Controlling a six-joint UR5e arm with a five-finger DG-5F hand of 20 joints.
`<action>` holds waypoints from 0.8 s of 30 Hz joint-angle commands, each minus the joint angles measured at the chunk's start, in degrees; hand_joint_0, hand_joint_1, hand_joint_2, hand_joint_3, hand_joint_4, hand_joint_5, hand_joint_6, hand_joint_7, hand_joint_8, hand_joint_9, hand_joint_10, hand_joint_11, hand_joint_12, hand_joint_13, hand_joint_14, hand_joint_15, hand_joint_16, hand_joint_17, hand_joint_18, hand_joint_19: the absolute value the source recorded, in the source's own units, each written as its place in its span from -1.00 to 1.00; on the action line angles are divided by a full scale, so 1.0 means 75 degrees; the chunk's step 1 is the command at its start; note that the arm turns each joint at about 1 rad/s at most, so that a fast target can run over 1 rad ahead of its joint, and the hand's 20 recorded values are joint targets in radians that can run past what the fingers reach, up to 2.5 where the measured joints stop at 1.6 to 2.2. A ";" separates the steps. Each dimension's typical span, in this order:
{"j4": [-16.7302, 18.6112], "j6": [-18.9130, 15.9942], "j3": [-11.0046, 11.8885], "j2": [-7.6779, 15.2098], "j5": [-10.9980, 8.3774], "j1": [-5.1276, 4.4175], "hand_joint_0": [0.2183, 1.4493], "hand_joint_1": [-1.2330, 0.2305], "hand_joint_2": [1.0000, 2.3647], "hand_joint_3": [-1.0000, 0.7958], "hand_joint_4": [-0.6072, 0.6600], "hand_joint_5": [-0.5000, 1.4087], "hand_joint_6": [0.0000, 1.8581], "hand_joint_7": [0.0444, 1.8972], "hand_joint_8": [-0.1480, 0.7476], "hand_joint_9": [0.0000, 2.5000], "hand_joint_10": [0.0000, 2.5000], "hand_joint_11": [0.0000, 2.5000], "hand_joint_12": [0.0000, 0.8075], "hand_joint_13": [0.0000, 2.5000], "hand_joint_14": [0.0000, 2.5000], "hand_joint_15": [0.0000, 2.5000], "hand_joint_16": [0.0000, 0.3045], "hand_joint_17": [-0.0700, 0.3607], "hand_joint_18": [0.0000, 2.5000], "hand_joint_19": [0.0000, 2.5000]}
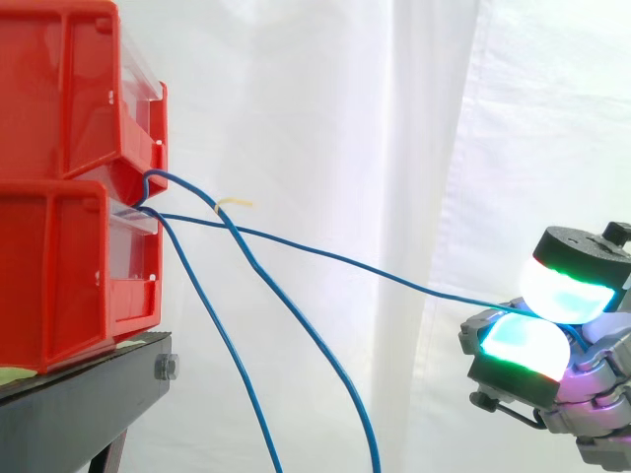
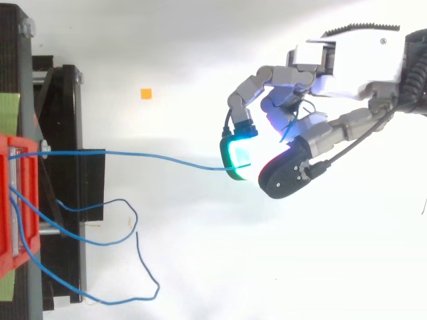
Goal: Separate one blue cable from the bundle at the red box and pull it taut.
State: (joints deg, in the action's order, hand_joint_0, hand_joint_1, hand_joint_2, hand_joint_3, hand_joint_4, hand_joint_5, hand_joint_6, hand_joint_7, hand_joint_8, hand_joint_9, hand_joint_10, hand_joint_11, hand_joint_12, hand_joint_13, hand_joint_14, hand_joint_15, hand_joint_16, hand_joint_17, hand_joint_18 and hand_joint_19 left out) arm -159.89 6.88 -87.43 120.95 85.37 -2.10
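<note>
Blue cable point(image 1: 394, 276), thin, slightly slack, between red bin point(image 1: 59, 286) and robot hand point(image 2: 347, 67)

Lab test rig: white curtain backdrop point(image 1: 394, 118), red bins point(image 1: 59, 89) on black stand point(image 1: 79, 404).

In the side view, 2 bins point(image 1: 64, 177) sit stacked at the left edge, on a stand point(image 1: 89, 394) in the lower left corner, with the curtain point(image 1: 414, 118) behind. From the gap between them 1 cable point(image 1: 335, 258) slants down and right to the hand point(image 1: 537, 350) at the lower right, pinched between its pads point(image 1: 567, 286). 2 slack cables point(image 1: 229, 363) drop to the bottom edge at centre. In the top view a small marker point(image 2: 145, 93) lies in the upper left.
</note>
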 commanded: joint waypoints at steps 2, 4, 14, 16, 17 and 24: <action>0.0084 0.0254 -0.0003 -0.0014 -0.0063 -0.0002 -0.28 -0.30 -0.98 -0.26 -0.01 -0.58 -0.05 0.15 0.09 -0.48 0.73 0.07 0.03 -0.48 1.00 0.17 -0.75 -0.27 -0.06 -0.09; 0.0096 0.0336 -0.0003 -0.0014 -0.0063 -0.0002 -0.28 -0.30 -0.98 -0.26 -0.01 -0.58 -0.05 0.15 0.09 -0.48 0.73 0.07 0.03 -0.47 1.00 0.17 -0.75 -0.27 -0.06 -0.09; 0.0096 0.0454 -0.0015 -0.0002 -0.0074 -0.0002 -0.28 -0.30 -0.98 -0.26 -0.02 -0.58 -0.04 0.13 0.08 -0.48 0.74 0.06 0.03 -0.47 1.00 0.17 -0.75 -0.28 -0.05 -0.08; 0.0096 0.0442 -0.0003 -0.0014 -0.0074 -0.0002 -0.28 -0.30 -0.98 -0.26 -0.02 -0.58 -0.04 0.13 0.07 -0.48 0.74 0.06 0.02 -0.48 1.00 0.18 -0.75 -0.28 -0.05 -0.08; 0.0096 0.0454 -0.0003 -0.0014 -0.0074 -0.0002 -0.28 -0.30 -0.98 -0.26 -0.02 -0.58 -0.04 0.13 0.07 -0.49 0.75 0.06 0.02 -0.48 1.00 0.18 -0.75 -0.27 -0.05 -0.08; 0.0096 0.0454 -0.0003 -0.0014 -0.0074 0.0010 -0.28 -0.30 -0.98 -0.26 -0.02 -0.58 -0.05 0.14 0.07 -0.48 0.75 0.05 0.03 -0.47 1.00 0.17 -0.75 -0.28 -0.05 -0.06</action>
State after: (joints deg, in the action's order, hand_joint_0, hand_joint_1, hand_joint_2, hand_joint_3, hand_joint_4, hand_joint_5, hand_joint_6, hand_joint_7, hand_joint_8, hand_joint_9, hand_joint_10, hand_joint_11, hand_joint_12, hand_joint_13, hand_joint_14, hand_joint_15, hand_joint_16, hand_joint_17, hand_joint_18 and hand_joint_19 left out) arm -159.17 10.27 -87.49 120.86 84.84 -2.10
